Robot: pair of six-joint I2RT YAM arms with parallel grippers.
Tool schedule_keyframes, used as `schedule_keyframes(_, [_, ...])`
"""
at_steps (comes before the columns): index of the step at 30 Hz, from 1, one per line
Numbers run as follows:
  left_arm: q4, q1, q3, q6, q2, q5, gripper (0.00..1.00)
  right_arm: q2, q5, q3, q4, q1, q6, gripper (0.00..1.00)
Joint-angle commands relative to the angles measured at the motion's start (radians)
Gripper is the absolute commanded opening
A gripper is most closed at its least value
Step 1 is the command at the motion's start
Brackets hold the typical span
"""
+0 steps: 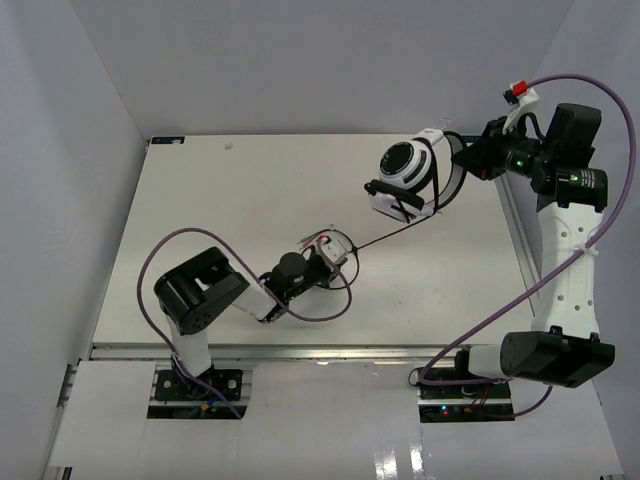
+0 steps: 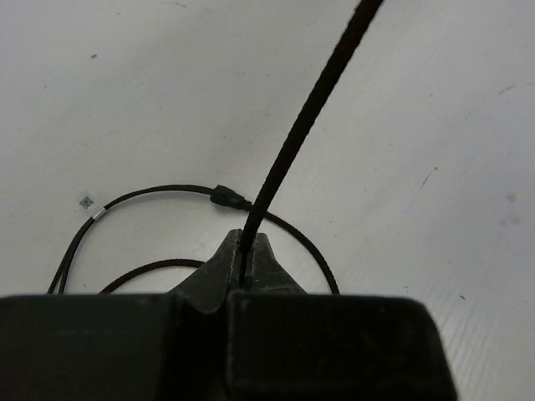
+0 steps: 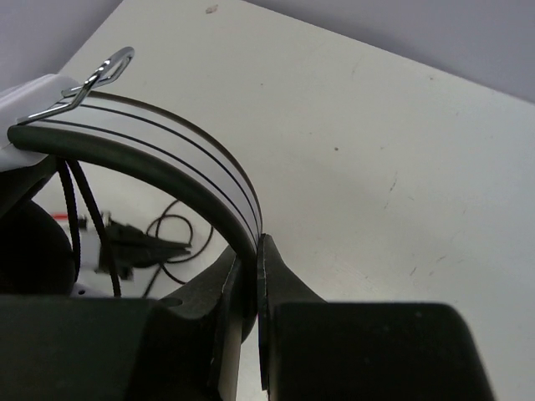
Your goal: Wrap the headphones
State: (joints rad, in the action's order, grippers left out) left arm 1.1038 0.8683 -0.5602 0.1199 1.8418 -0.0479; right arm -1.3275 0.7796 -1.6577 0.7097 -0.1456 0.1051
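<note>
Two tight grips

Near the middle of the flat white table, the left claw is pinched shut on the thin black cable. At the table's far right side, the right claw is clamped on the headband of the white-and-black round-cupped headphones

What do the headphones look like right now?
The headphones are white and black, with round earcups and a striped white headband. The right gripper is shut on the headband, holding them over the far right of the table. Their thin black cable runs taut to the left gripper, shut on it.
</note>
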Motion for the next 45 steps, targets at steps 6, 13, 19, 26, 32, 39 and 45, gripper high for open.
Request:
schedule_keyframes(6, [-0.335, -0.356, -0.126, -0.242, -0.228, -0.595, 0.00, 0.162, 0.068, 0.098, 0.243, 0.134, 0.623, 0.08])
schedule_keyframes(13, [-0.940, -0.374, -0.597, -0.312, -0.136, -0.804, 0.00, 0.285, -0.445, 0.379, 0.031, 0.493, 0.637, 0.08])
schedule_keyframes(19, [-1.133, -0.374, -0.776, -0.463, -0.135, -0.988, 0.00, 0.261, -0.869, 0.502, -0.181, 0.610, 0.540, 0.08])
schedule_keyframes(26, [-1.127, -0.347, -0.756, -0.638, -0.203, -1.137, 0.01, 0.173, -1.232, 0.484, -0.409, 0.624, 0.463, 0.08])
schedule_keyframes(32, [-0.946, -0.203, -0.746, -0.801, -0.201, -1.074, 0.08, 0.071, -1.348, 0.411, -0.512, 0.641, 0.326, 0.08])
schedule_keyframes(39, [-0.608, -0.119, -0.670, -1.098, -0.162, -0.801, 0.17, -0.013, -1.341, 0.324, -0.484, 0.640, 0.106, 0.08])
schedule_keyframes(45, [-0.640, -0.072, -0.654, -1.080, -0.167, -0.612, 0.43, -0.032, -1.293, 0.291, -0.439, 0.620, 0.012, 0.08])
